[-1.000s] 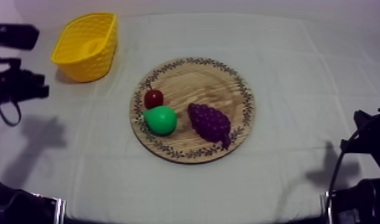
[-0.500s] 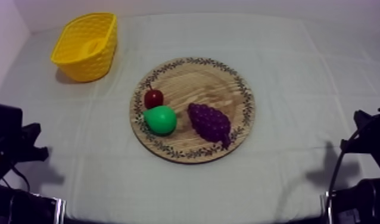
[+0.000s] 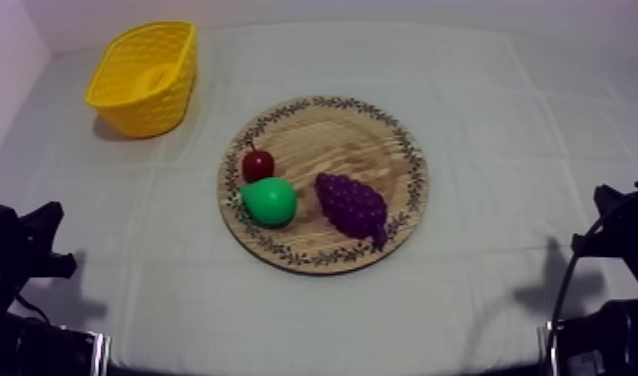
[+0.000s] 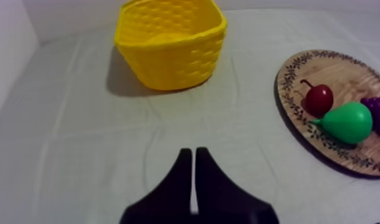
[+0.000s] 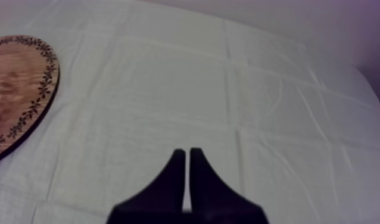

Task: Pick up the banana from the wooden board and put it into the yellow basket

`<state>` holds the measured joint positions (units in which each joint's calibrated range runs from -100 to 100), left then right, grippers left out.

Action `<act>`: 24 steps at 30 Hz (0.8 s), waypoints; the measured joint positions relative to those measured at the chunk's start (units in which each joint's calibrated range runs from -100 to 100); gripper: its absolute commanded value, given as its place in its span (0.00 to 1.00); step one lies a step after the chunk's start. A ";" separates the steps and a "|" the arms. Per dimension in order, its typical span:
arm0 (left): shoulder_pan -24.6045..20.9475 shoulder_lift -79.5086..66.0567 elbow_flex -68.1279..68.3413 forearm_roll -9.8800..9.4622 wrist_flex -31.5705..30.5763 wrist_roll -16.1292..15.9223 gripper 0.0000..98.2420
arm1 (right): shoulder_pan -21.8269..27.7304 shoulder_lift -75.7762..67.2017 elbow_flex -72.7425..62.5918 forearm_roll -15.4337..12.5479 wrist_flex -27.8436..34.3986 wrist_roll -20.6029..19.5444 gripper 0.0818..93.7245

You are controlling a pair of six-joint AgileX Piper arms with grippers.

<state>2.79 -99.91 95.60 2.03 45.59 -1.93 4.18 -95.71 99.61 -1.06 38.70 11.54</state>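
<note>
The left arm [image 3: 18, 262] has gone from up by the yellow basket [image 3: 133, 105] back down to the near left of the tabletop [image 3: 503, 110]. The left tool [image 4: 193, 152] is pressed together with nothing in it. So is the right tool [image 5: 184, 152]. I think the job is done. The wooden board [image 3: 378, 135] holds just the pear [image 3: 270, 201], grapes [image 3: 351, 205] and small red fruit [image 3: 258, 164]. A pale, smooth yellow shape inside the basket, far left, looks like the banana [image 3: 160, 76], though it is hard to be sure.

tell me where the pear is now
Top view: the pear lies at the left of the wooden board, beside the small red fruit, left of the grapes.
</note>
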 measured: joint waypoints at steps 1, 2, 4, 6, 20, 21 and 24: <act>0.03 0.00 0.00 0.00 -0.08 0.84 0.00 | 0.00 0.00 0.00 0.00 0.00 0.00 0.00; 0.08 0.00 0.00 0.00 -0.08 1.55 0.00 | 0.00 0.00 0.00 0.00 0.00 0.00 0.00; 0.11 -0.06 0.00 0.00 -0.08 2.57 0.00 | 0.00 0.00 0.00 0.00 0.00 0.00 0.00; 0.11 -0.10 0.06 0.00 -0.08 3.12 0.00 | 0.00 0.00 0.00 0.00 0.00 0.00 0.00; 0.14 -0.09 0.06 -0.05 -0.08 3.45 0.00 | 0.00 0.00 0.00 0.00 0.00 0.00 0.00; 0.14 -0.09 0.06 -0.05 -0.08 3.45 0.00 | 0.00 0.00 0.00 0.00 0.00 0.00 0.00; 0.14 -0.09 0.06 -0.05 -0.08 3.45 0.00 | 0.00 0.00 0.00 0.00 0.00 0.00 0.00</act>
<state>2.92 -100.00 95.65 1.98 45.52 1.52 4.18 -95.71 99.61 -1.06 38.70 11.54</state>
